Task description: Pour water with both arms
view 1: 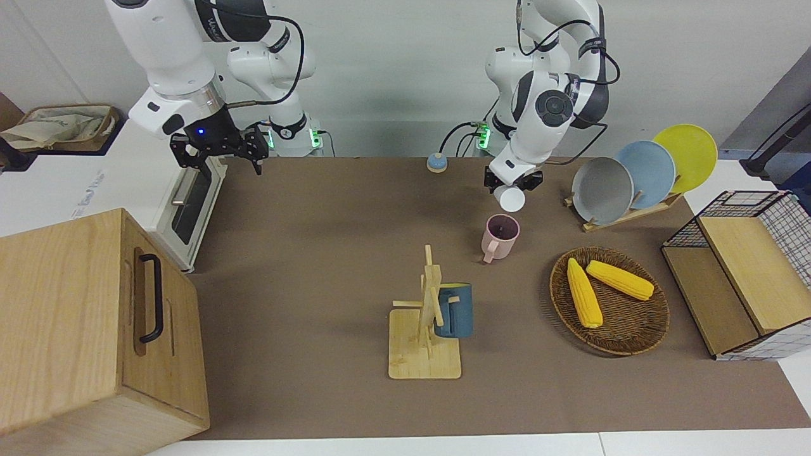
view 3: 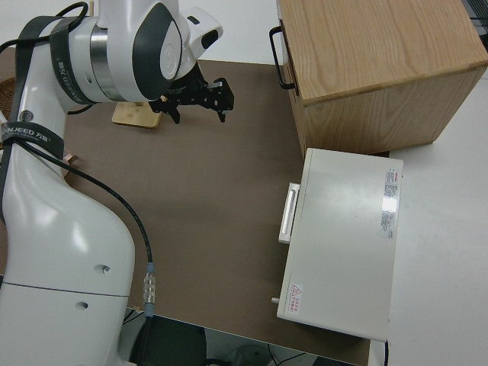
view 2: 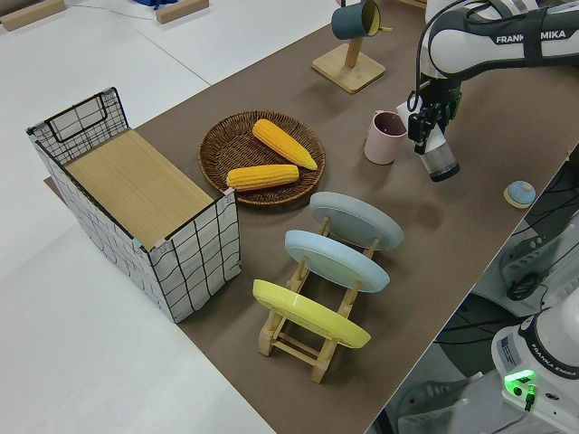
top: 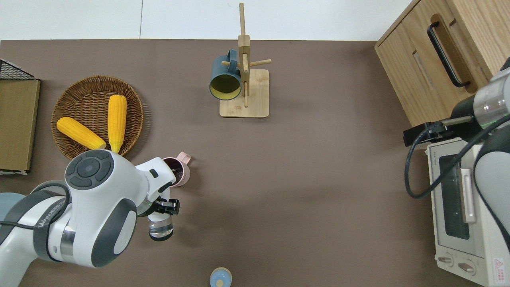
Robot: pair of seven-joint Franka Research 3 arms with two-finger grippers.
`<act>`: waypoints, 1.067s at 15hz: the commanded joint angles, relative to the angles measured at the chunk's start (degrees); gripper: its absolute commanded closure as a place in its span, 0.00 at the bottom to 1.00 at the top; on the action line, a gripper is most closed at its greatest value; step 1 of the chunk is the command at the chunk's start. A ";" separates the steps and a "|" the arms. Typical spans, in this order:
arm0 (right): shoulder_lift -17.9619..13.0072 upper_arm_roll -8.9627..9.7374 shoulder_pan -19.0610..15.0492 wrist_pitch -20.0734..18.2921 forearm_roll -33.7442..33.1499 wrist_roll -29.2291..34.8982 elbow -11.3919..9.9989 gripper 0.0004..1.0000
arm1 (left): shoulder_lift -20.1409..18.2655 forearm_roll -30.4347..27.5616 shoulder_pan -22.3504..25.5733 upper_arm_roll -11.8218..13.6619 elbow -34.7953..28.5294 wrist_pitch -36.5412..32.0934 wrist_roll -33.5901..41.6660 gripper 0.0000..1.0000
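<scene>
Arms: left arm (view 1: 545, 101) at work, right arm (view 1: 184, 57) parked. Left gripper (top: 165, 207) has its fingers closed on a clear bottle (top: 160, 228) w/ water, tilted, held over the tabletop (top: 318, 199) just beside the pink mug (top: 178, 170), nearer the robots. Right fingers spread wide, empty. Judged: bottle closed, small blue domed object lying at the robots' edge; pour seems not begun or barely, mug contents unclear. Around, big to small: wood cabinet (view 1: 82, 323), toaster oven (view 1: 184, 202), wire crate (view 1: 747, 272), corn basket (view 1: 609, 301), plate rack (view 1: 640, 171), mug tree (view 1: 426, 329) w/ blue mug (view 1: 454, 310). Nothing around blocks the pour.

Front camera facing the arms, overhead straight down, side cameras oblique; pink mug (view 1: 500, 236) common to three.
</scene>
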 commanded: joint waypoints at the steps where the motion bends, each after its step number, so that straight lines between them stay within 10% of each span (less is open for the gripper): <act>1: -0.02 0.02 -0.12 -0.68 0.24 -0.82 0.52 0.01 | 3.02 1.77 0.34 -0.03 4.88 -3.97 -1.07 1.00; 16: -0.02 0.02 -0.12 -0.68 0.24 -0.82 0.52 0.01 | 2.58 4.06 0.25 -0.03 5.40 -7.23 -1.77 1.00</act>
